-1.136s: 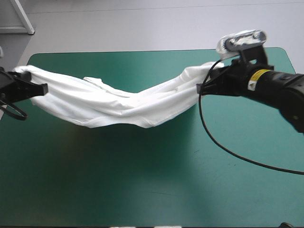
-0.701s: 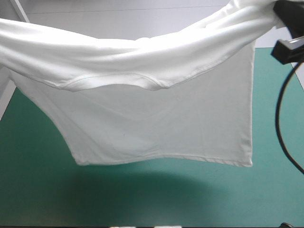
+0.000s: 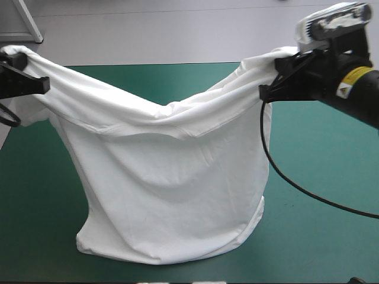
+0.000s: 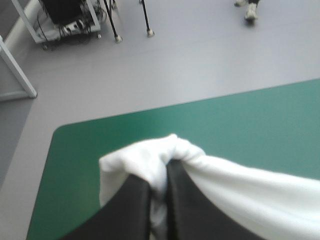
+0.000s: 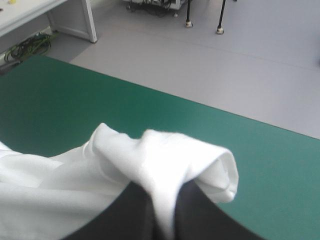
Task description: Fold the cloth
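The white T-shirt (image 3: pixel 160 195) hangs spread between both arms above the teal-green table (image 3: pixel 320 225), its top edge sagging in the middle and its hem resting in a loose curl near the front edge. My left gripper (image 3: pixel 26 74) holds one shoulder corner at the left, over the table's left edge. My right gripper (image 3: pixel 278 77) holds the other corner at the right. In the left wrist view the black fingers (image 4: pixel 137 200) pinch a bunched fold of the T-shirt (image 4: pixel 155 155). In the right wrist view the T-shirt (image 5: pixel 165 160) bulges over the nearly closed fingers (image 5: pixel 135 210).
Bare teal-green cover lies to the right of the T-shirt and along the far edge (image 3: pixel 177 74). The table's far left corner (image 4: pixel 62 132) shows ahead of the left gripper. Grey floor lies beyond the far edge.
Earlier the T-shirt was stretched low across the table, then raised high. Now both grippers have come down and the hem has settled onto the table near the front.
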Motion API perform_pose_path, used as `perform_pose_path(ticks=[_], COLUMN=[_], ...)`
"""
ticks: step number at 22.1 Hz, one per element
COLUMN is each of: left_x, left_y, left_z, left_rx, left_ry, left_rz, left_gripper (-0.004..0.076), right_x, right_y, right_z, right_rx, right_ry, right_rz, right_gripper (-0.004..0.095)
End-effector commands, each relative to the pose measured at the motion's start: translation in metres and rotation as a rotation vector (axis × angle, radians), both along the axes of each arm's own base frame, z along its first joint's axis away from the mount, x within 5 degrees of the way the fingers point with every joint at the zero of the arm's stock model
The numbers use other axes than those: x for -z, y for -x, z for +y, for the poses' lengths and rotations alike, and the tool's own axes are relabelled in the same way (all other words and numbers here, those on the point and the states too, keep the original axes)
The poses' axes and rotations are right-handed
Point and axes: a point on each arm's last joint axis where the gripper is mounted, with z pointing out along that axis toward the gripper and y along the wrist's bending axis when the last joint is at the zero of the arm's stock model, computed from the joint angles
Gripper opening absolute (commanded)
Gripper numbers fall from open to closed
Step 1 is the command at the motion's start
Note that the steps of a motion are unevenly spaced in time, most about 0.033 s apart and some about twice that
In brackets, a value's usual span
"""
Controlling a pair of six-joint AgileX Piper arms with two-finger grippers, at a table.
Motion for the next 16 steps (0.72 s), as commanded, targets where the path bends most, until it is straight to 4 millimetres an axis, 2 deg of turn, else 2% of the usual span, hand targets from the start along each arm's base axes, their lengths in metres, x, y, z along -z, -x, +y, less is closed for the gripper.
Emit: perform_pose_path(ticks=[1, 2, 3, 7, 11, 13, 16], left_x=[0.021, 0.027, 0.041, 0.067, 0.099, 0.122, 0.147], left_y=[-0.029, -0.038, -0.055, -0.098, -0.146, -0.172, -0.199], left_z=[0.0, 0.0, 0.001, 0.0, 0.002, 0.001, 0.002], left_rx=[-0.01, -0.014, -0.02, -0.027, -0.039, -0.042, -0.048], left_ry=[0.022, 0.024, 0.031, 0.057, 0.048, 0.056, 0.056], left_rz=[-0.095, -0.109, -0.118, -0.115, -0.069, -0.025, 0.001], left_gripper=[-0.0009, -0.0009, -0.0009, -0.0009, -0.0009, -0.0009, -0.0008], right_x=[0.018, 0.027, 0.045, 0.083, 0.133, 0.155, 0.175], right_y=[-0.027, -0.034, -0.053, -0.104, -0.174, -0.197, -0.214], right_z=[0.011, 0.014, 0.022, 0.042, 0.058, 0.067, 0.074], right_rx=[0.036, 0.049, 0.083, 0.137, 0.128, 0.088, 0.054], right_ry=[-0.017, -0.011, 0.023, 0.078, 0.025, 0.031, 0.032], right_rz=[-0.139, -0.138, -0.157, -0.16, -0.136, -0.155, -0.161], right_gripper=[-0.0015, -0.0015, -0.0015, -0.0015, -0.0015, -0.0015, -0.0014])
